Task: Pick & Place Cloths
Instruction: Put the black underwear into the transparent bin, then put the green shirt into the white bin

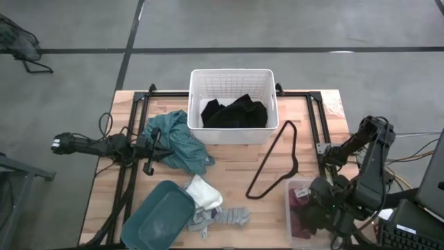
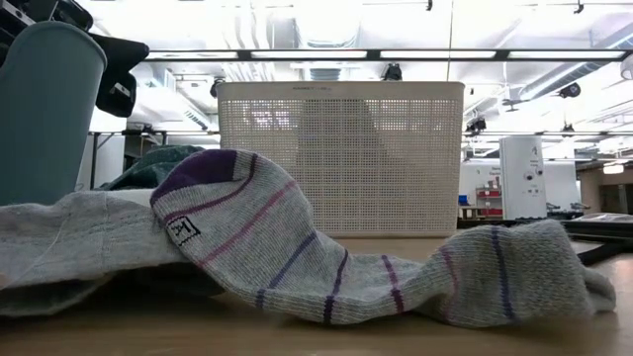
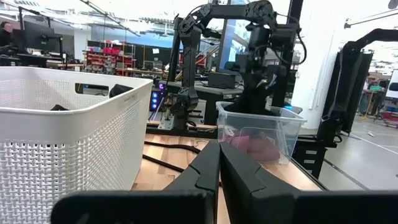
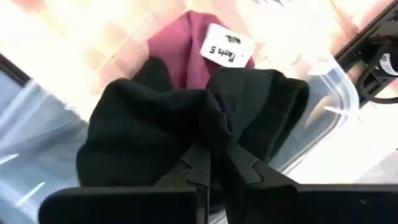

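Directly at the right gripper (image 4: pixel 214 163), its closed fingers pinch a small black cloth (image 4: pixel 186 124), bunched just ahead of them above a maroon cloth (image 4: pixel 193 43) in the clear plastic tub (image 1: pixel 297 189). Far off, the left gripper (image 3: pixel 219 163), fingers together and empty, waits beside the teal cloth (image 1: pixel 179 139) near the white basket (image 1: pixel 232 78) on the wooden table (image 1: pixel 236 163).

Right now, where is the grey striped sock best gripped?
Grip the grey striped sock at its free end, which sticks out away from the white cloth and teal bin. Come straight down: it lies flat on the table, so a pinch can gather it.
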Controlling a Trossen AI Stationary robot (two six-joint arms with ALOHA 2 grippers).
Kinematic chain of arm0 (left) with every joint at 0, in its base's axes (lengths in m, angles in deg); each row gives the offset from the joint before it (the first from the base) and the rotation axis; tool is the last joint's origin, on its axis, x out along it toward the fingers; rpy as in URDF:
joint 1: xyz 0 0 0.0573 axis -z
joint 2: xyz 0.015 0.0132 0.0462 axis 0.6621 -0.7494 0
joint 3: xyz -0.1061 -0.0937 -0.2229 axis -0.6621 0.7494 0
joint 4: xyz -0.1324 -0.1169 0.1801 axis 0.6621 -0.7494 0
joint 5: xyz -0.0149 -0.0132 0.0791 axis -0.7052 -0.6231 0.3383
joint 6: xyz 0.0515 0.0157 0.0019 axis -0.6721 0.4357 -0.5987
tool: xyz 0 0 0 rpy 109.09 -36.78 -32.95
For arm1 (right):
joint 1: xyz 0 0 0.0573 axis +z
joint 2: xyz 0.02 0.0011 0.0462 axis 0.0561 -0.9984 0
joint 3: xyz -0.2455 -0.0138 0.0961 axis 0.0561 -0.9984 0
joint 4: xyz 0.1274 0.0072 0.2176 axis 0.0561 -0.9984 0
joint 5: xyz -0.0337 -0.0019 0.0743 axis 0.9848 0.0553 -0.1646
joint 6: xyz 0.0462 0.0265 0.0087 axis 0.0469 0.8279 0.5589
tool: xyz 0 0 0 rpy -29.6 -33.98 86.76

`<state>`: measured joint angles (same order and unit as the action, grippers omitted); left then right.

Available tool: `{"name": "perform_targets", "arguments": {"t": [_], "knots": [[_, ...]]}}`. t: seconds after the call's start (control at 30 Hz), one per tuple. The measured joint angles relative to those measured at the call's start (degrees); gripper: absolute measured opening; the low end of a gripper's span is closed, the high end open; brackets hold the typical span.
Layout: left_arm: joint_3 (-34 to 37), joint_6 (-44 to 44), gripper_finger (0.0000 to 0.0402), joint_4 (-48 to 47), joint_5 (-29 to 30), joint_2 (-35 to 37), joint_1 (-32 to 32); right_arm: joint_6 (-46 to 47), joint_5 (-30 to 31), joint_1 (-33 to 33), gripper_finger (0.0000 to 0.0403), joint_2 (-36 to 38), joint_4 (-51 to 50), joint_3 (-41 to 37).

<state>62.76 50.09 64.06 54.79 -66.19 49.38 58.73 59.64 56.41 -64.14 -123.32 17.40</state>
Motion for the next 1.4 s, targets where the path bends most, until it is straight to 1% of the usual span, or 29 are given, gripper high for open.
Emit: {"name": "perform_targets", "arguments": {"t": [0.23, 0.4, 0.5, 0.63, 0.73, 0.83, 0.9, 0.97, 1.1, 1.13, 1.17, 1.3, 1.4], "knots": [[0.0, 0.0, 0.0018, -0.02, 0.0, -0.01, 0.01, -1.21, 0.18, -1.3, 0.0013, 0.23, 6.85, -4.26], [0.0, 0.0, 0.0017, -0.02, 0.01, -0.01, 0.01, 1.69, 0.49, -1.41, 0.0013, 0.2, 7.25, -8.01], [0.0, 0.0, 0.0018, 0.0, 0.0, -0.01, 0.0, 1.69, -0.17, -1.41, 0.0024, 0.17, 7.21, -10.61], [0.0, 0.01, 0.0017, -0.01, 0.0, -0.01, -0.01, 1.26, -0.19, -1.69, 0.0065, 0.15, 8.11, -11.74], [0.0, 0.0, 0.0017, -0.02, 0.01, -0.01, 0.0, 0.4, -0.1, -1.98, 0.0107, 0.15, 9.4, -11.71], [0.0, 0.0, 0.0018, -0.02, -0.01, 0.01, -0.01, -0.16, 1.24, -2.29, 0.0151, 0.13, 9.52, -10.59], [0.0, 0.0, 0.0018, -0.01, 0.01, -0.01, -0.01, -1.25, 3.26, -2.59, 0.0179, 0.24, 8.95, -9.5], [0.0, 0.0, 0.0017, 0.0, 0.0, 0.0, -0.01, -3.28, 7.69, -2.94, 0.02, 0.56, 8.32, -8.07], [0.0, 0.0, 0.0017, -0.02, 0.01, -0.01, -0.01, -8.72, 23.37, -4.12, 0.0222, 0.85, 8.22, -5.39], [0.0, 0.0, 0.0018, 0.0, -0.01, 0.0, 0.0, -10.07, 26.24, -4.81, 0.0224, 0.94, 8.23, -5.13], [0.0, 0.01, 0.0018, 0.0, 0.0, 0.0, 0.0, -11.58, 27.75, -5.85, 0.0224, 1.21, 8.26, -5.05], [0.0, 0.01, 0.0017, 0.0, 0.0, 0.0, -0.01, -20.71, 28.89, -11.29, 0.0209, 3.16, 8.32, -6.37], [0.0, 0.0, 0.0016, -0.02, -0.01, -0.01, 0.0, -31.17, 30.54, -15.66, 0.0174, 4.7, 12.58, -7.82]]}}
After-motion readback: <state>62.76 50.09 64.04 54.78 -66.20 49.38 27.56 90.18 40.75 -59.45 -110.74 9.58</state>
